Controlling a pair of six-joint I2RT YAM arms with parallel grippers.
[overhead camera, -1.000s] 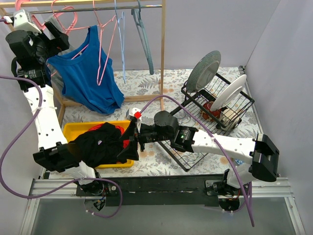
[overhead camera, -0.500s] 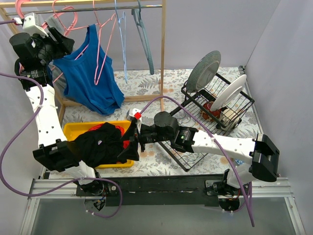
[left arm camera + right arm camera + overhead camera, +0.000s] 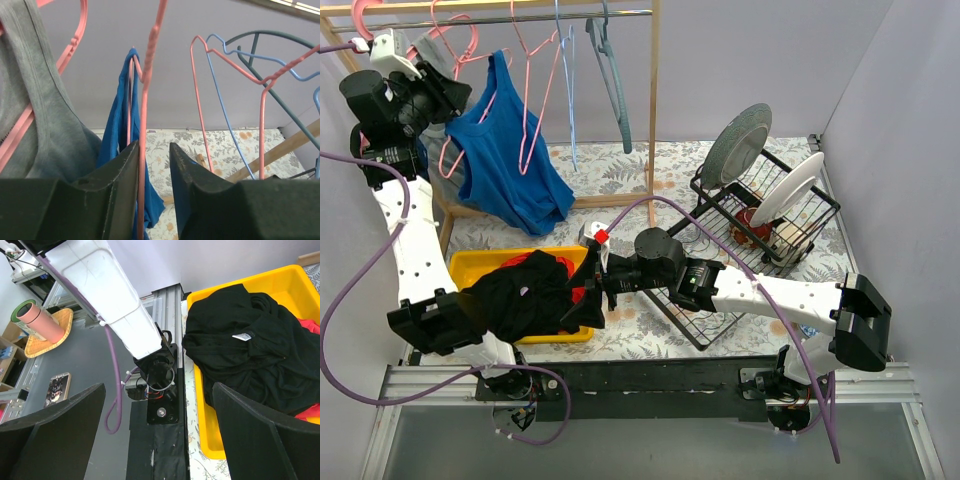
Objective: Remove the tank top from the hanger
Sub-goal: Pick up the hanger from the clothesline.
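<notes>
A blue tank top point(image 3: 510, 165) hangs on a pink wire hanger point(image 3: 527, 120) from the rail at the back left. Its strap point(image 3: 119, 120) wraps the hanger's shoulder. My left gripper point(image 3: 452, 95) is raised to that shoulder. In the left wrist view the pink hanger wire point(image 3: 145, 105) runs down between the jaws of the left gripper point(image 3: 154, 146). They stand narrow, the wire lies against the left finger point(image 3: 120, 175), and a gap shows on the other side. My right gripper point(image 3: 159, 386) is wide open and holds nothing, low beside the yellow bin point(image 3: 470, 265).
A grey garment point(image 3: 45, 125) hangs on another pink hanger just left of the gripper. Blue and teal empty hangers point(image 3: 615, 80) hang further right by the wooden post point(image 3: 653, 100). Black and red clothes point(image 3: 535, 295) fill the bin. A dish rack point(image 3: 765, 215) with plates stands on the right.
My left gripper's jaws have narrowed around the pink hanger wire. The tank top's left shoulder has swung inward, so the garment hangs narrower. The right arm has not moved.
</notes>
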